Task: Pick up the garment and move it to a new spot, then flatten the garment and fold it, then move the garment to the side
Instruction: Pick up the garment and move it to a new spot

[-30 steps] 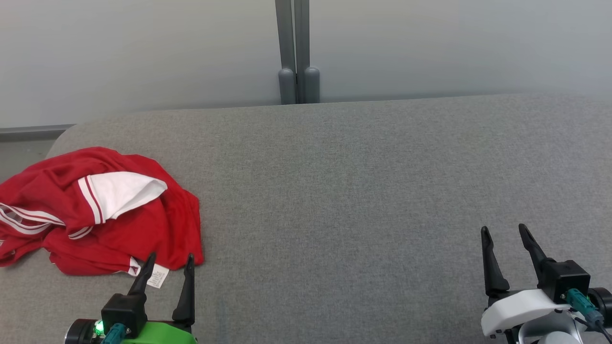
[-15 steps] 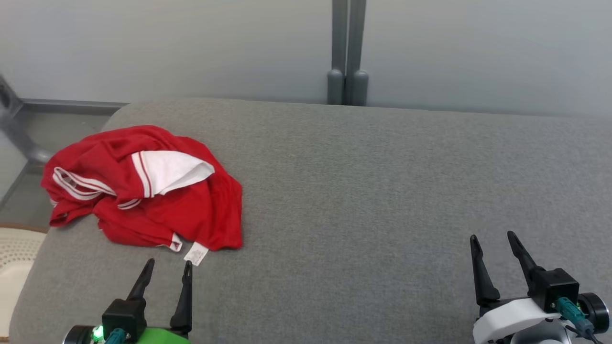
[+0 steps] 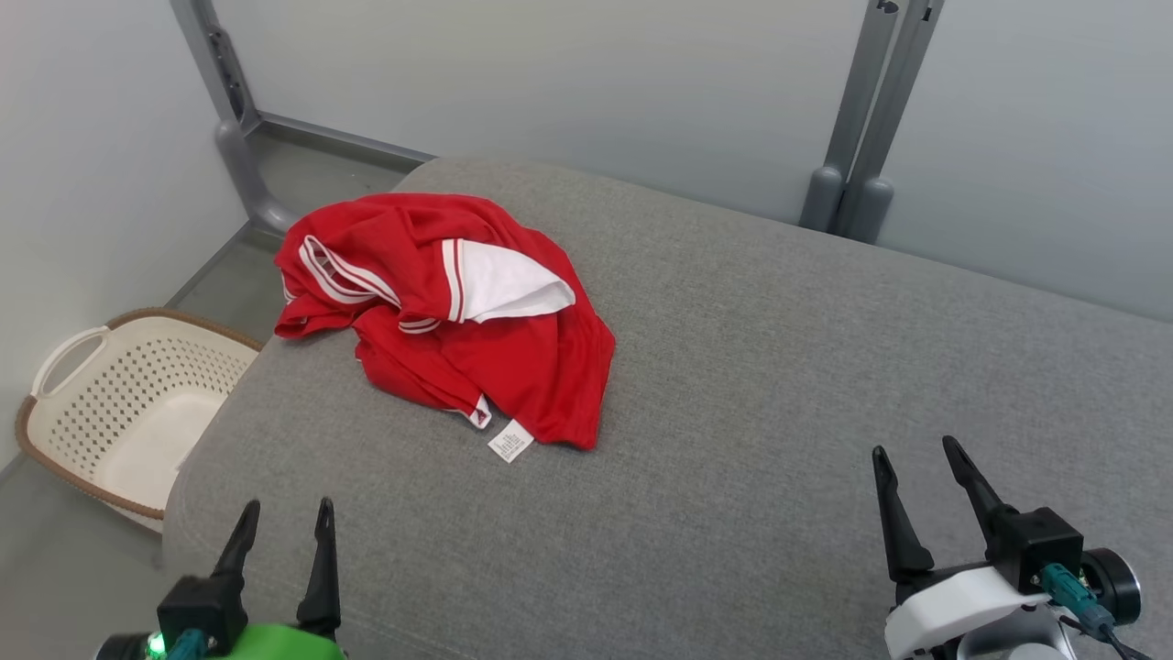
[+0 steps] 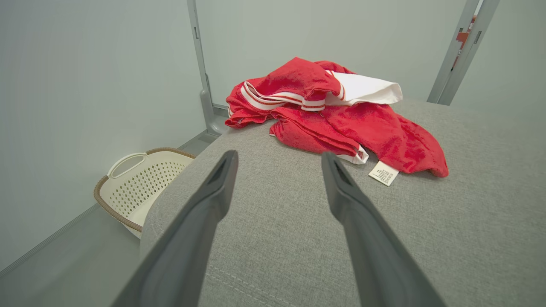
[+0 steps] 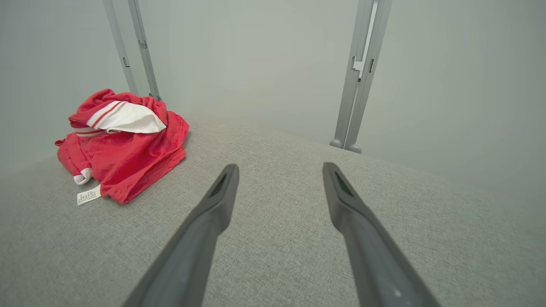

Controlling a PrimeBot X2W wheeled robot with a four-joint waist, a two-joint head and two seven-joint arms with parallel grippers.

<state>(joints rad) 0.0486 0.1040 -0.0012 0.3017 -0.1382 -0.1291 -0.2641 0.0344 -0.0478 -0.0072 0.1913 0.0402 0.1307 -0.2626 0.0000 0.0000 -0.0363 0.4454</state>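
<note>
A crumpled red garment with white stripes and a white panel lies near the far left end of the grey padded surface; a white label sticks out at its near edge. It also lies ahead in the left wrist view and far left in the right wrist view. My left gripper hovers open at the lower left, well short of the garment. My right gripper stands open at the lower right, far from it. Both hold nothing.
A cream laundry basket with a brown rim stands on the floor left of the surface, seen too in the left wrist view. Grey posts rise behind, against pale walls. The surface's rounded left edge drops off near my left gripper.
The head camera has turned left and the whole picture has shifted right, bringing the basket and floor into view. Both grippers stay open. The garment lies as before.
</note>
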